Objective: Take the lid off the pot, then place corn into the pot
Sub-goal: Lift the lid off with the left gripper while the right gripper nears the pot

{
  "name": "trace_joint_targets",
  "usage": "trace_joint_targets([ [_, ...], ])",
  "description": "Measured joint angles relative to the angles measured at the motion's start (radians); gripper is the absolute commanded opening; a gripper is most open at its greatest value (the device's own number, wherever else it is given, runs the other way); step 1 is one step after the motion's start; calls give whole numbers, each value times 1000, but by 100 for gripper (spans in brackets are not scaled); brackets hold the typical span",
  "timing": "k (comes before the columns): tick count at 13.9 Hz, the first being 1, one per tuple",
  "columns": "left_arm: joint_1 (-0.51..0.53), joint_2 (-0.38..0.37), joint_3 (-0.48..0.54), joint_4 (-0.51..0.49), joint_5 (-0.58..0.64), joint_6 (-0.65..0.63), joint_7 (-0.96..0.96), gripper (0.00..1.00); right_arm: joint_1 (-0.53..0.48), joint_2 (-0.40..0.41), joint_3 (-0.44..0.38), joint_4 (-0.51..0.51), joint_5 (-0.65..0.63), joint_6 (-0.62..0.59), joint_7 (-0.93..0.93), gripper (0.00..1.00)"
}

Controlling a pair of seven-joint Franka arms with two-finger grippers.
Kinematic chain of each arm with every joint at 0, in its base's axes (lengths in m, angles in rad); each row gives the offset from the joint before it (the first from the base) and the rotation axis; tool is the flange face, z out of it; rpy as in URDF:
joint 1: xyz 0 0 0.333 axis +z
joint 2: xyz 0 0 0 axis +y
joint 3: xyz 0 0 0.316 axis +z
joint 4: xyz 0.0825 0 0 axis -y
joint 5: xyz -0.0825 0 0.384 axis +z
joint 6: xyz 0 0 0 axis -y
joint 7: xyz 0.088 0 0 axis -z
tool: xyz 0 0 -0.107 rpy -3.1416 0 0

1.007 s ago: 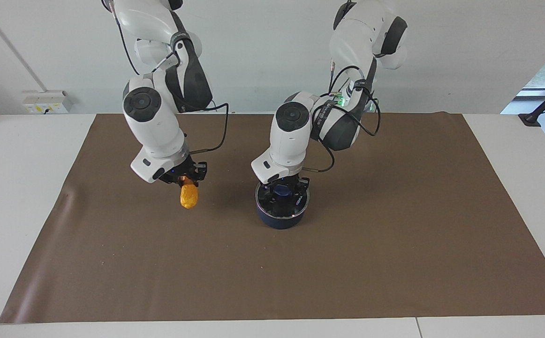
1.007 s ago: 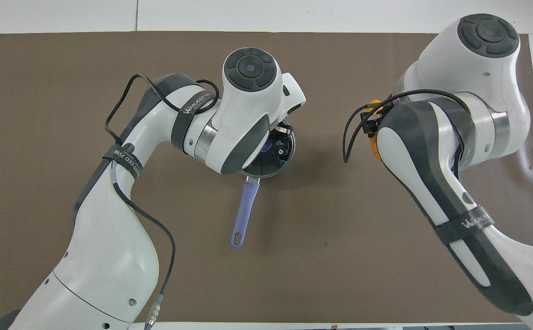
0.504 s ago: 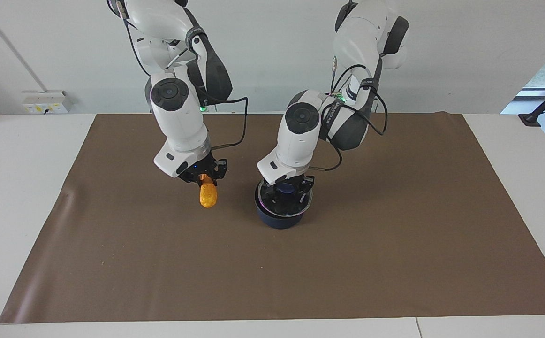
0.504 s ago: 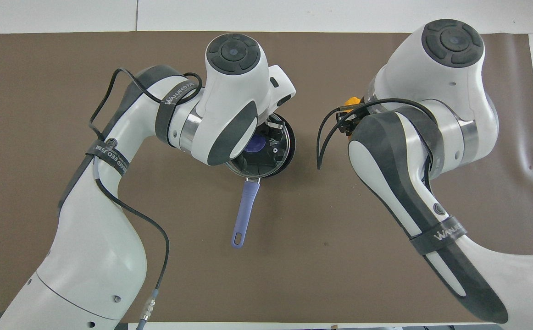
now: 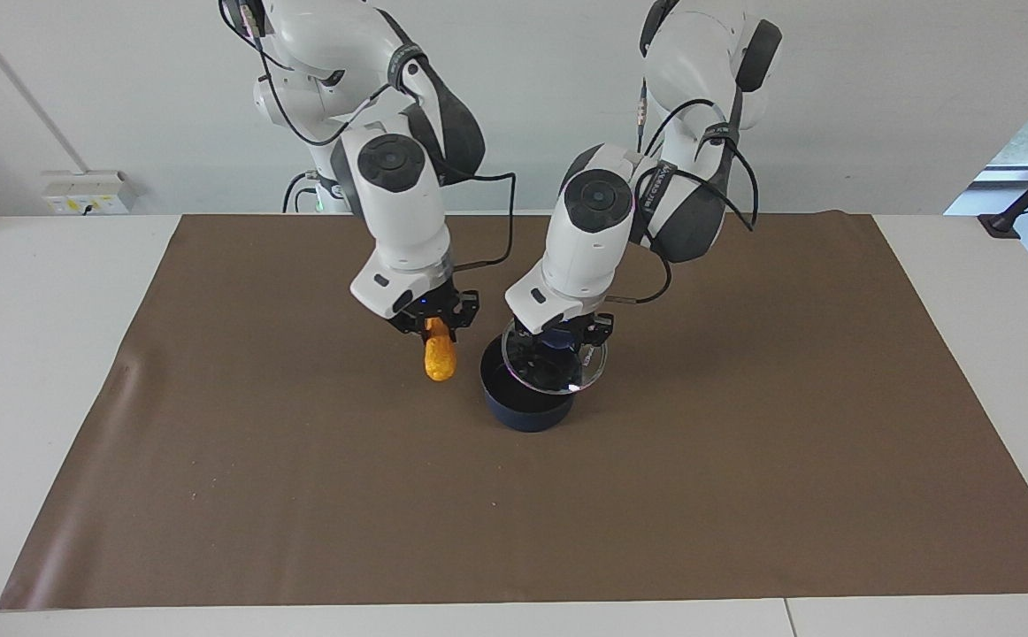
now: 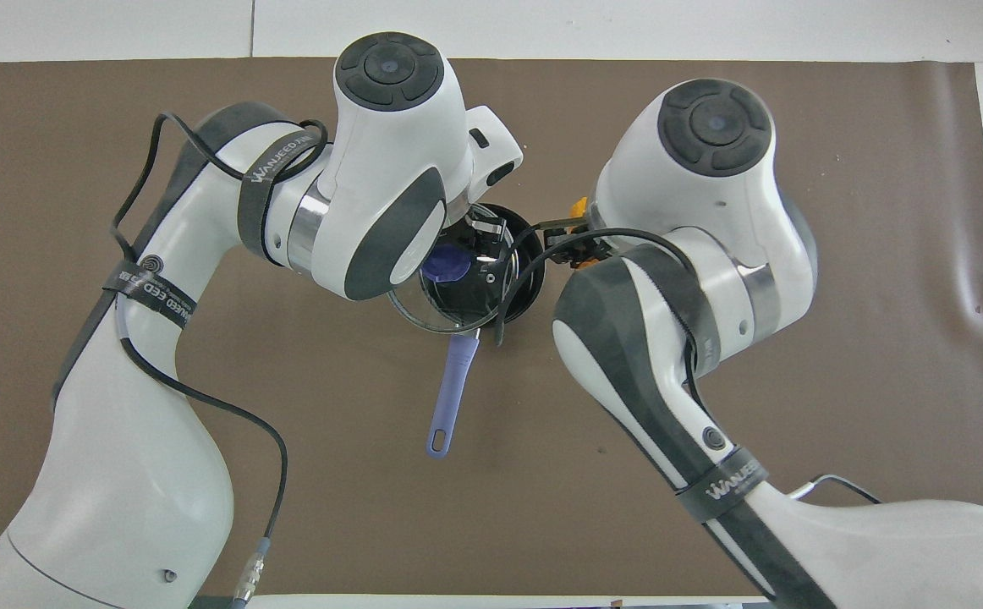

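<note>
The dark navy pot (image 5: 525,410) stands on the brown mat; its lighter-blue handle (image 6: 447,396) points toward the robots. My left gripper (image 5: 556,341) is shut on the blue knob (image 6: 445,266) of the glass lid (image 5: 558,372) and holds the lid tilted a little above the pot, shifted toward the left arm's end, so part of the black inside shows. My right gripper (image 5: 433,326) is shut on the top of the orange-yellow corn (image 5: 439,358), which hangs down in the air just beside the pot's rim. In the overhead view only a tip of the corn (image 6: 578,205) shows.
The brown mat (image 5: 744,460) covers most of the white table (image 5: 36,354). A wall socket box (image 5: 89,192) sits at the table's edge near the right arm's base. Both arms crowd over the pot.
My left gripper has lifted the lid off the pot and tilted it. My right gripper has carried the corn sideways toward the pot, from well clear of it to just beside its rim.
</note>
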Motion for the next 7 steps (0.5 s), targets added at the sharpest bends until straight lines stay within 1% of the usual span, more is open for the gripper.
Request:
trace_joint_targets([
  [2,49,-27,7,2,0,-39,0,10,58,20,0,-2,-1,19,63,0],
  [5,189,-91,12,-3,1,-87,35,9,56,33,-4,-2,-1,18,68,0],
  [7,289,-107,16,-28,9,-99,106,9,56,33,-6,-2,-1,22,68,0],
])
